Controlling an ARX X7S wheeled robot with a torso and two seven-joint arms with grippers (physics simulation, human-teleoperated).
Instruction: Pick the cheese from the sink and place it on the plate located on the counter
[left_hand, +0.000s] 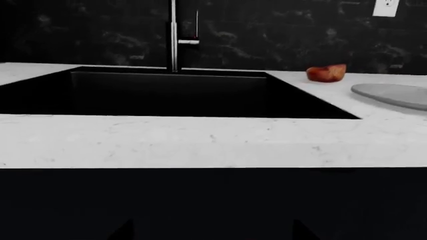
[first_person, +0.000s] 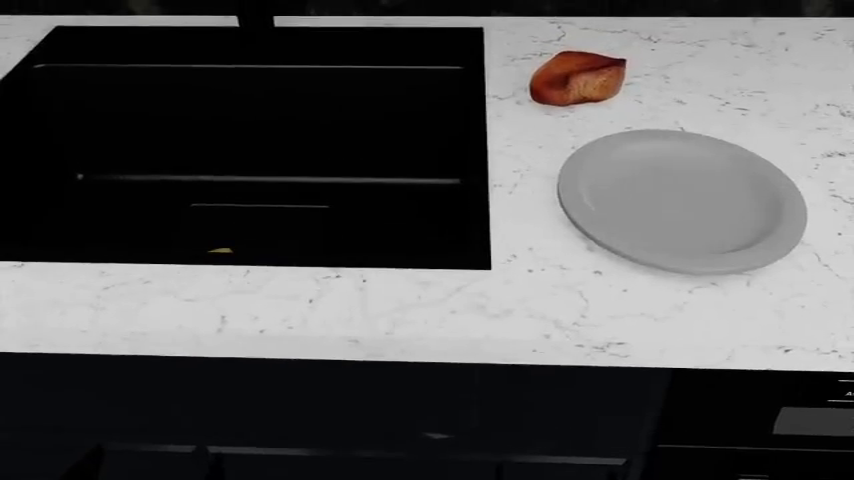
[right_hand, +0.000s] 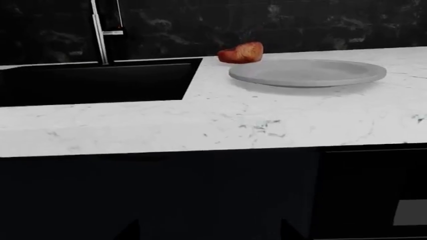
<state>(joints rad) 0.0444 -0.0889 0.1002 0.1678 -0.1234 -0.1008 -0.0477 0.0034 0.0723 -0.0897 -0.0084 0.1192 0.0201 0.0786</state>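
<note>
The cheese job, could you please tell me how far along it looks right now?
Nothing looks done yet. The plate on the counter is bare, with only a reddish lump behind it. A small yellowish sliver, possibly the cheese, shows at the sink's near edge. No arm is over the counter, so picking and placing remain.

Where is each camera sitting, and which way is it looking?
Head view: high up on the robot's head, looking down at the sink, plate and reddish lump; the pincers' dark tips just show at the bottom edge.
Left wrist view: low, in front of the counter, facing the sink and faucet; the pincer's two dark tips faintly visible at the bottom edge.
Right wrist view: low, in front of the counter, facing the plate; the pincer's two dark tips faintly visible at the bottom edge.
All three share the plate and the reddish lump.
</note>
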